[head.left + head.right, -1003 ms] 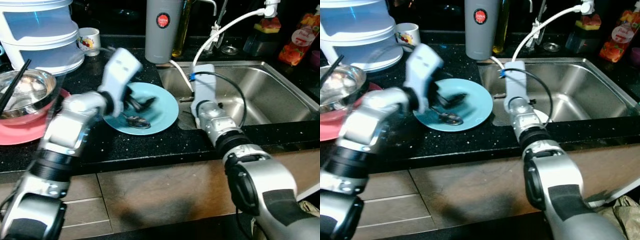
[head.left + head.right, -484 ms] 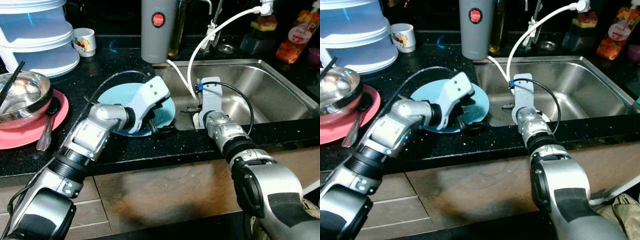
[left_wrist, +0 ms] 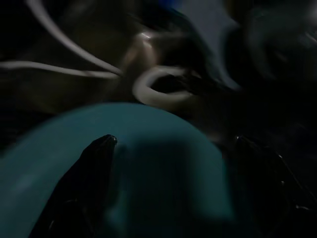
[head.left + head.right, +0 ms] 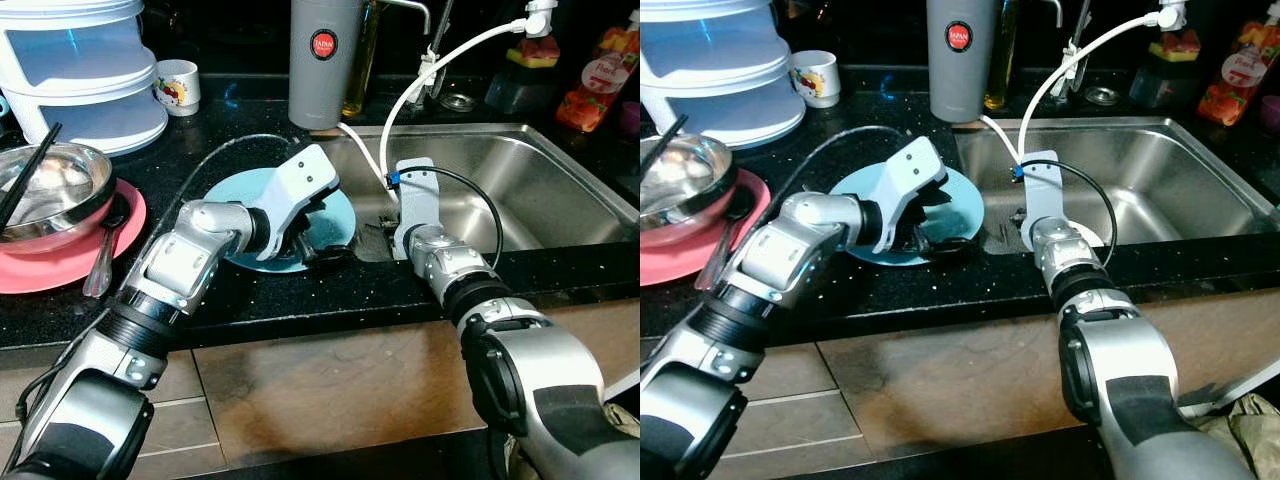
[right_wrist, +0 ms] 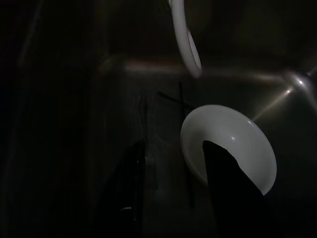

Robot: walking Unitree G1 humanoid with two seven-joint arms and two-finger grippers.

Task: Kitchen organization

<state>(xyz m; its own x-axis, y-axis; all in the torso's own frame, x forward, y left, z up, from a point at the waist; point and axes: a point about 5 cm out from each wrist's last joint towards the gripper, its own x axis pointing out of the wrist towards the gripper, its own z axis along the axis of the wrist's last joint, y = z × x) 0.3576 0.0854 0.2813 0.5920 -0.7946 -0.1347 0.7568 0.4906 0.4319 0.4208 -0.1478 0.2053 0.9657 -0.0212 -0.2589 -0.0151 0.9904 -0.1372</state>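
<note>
Left end of table: pink plate carrying steel bowl, chopsticks and a spoon, apparently not yet dealt with. Mid-table, left tool, fingers spread wide, straddles the near rim of the teal plate beside the sink; plate not yet lifted. Right tool hangs open over a white bowl in the sink; judged early stage.

Before me the black surface carries a blue plate, a pink plate, a mug and a grey flask
</note>
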